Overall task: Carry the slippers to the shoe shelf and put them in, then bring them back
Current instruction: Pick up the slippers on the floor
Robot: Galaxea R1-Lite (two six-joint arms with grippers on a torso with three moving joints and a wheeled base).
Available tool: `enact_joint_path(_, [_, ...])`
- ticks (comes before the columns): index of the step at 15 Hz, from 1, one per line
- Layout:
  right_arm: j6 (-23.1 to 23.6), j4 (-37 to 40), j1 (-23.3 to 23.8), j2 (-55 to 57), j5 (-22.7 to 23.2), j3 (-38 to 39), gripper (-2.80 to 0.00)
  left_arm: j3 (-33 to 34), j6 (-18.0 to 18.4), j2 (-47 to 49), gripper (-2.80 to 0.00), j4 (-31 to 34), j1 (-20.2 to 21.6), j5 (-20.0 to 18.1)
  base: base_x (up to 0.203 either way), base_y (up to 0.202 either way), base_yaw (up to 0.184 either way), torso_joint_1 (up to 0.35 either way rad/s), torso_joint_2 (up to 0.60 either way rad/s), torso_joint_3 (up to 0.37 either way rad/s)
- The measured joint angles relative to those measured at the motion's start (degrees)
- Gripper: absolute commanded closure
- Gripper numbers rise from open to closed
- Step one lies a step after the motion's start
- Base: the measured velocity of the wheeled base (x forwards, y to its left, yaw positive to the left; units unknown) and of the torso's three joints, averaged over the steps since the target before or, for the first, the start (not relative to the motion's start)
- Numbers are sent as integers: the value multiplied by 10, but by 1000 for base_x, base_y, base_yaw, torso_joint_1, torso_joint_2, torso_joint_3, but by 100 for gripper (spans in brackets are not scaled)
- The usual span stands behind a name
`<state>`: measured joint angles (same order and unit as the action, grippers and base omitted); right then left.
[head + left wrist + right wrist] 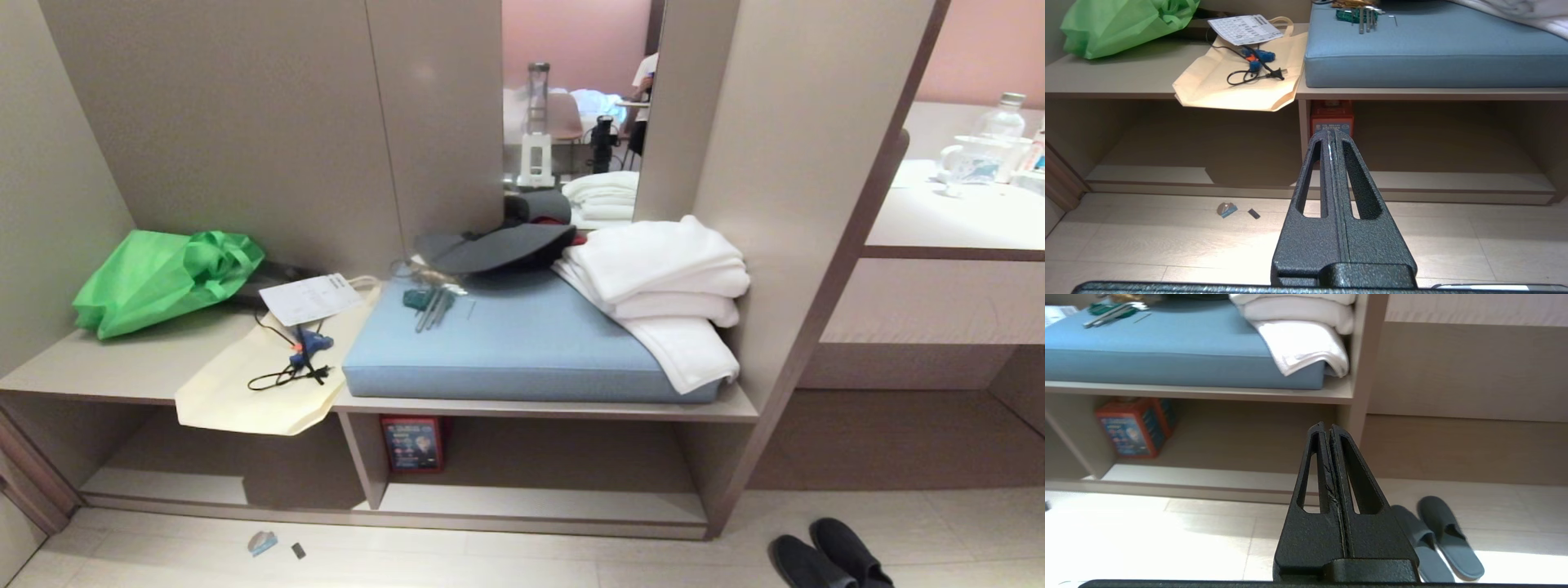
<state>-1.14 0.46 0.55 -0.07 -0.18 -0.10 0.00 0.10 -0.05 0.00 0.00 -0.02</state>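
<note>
The dark blue-grey slippers [829,559] lie side by side on the pale floor at the lower right, in front of the panel under the desk. In the right wrist view the slippers [1447,535] sit just beside my right gripper [1326,426], which is shut and empty above the floor. The shoe shelf [539,500] is the low open bay under the blue-cushioned bench, with a pale bottom board. My left gripper [1331,132] is shut and empty, pointing toward the shoe shelf [1453,179] and its upright divider. Neither arm shows in the head view.
A red box [412,443] stands in the bay beside the divider [363,457]. On the bench are a blue cushion [522,343], folded white towels [661,278], a green bag [159,278] and a cream bag [261,376]. Small scraps [263,542] lie on the floor.
</note>
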Motion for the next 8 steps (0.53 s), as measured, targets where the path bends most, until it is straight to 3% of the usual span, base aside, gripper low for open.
enact_joint_path(8, [1,0,0,0,0,0,0,0,0,0,0,0,0,0,0,0,0,0,0,0])
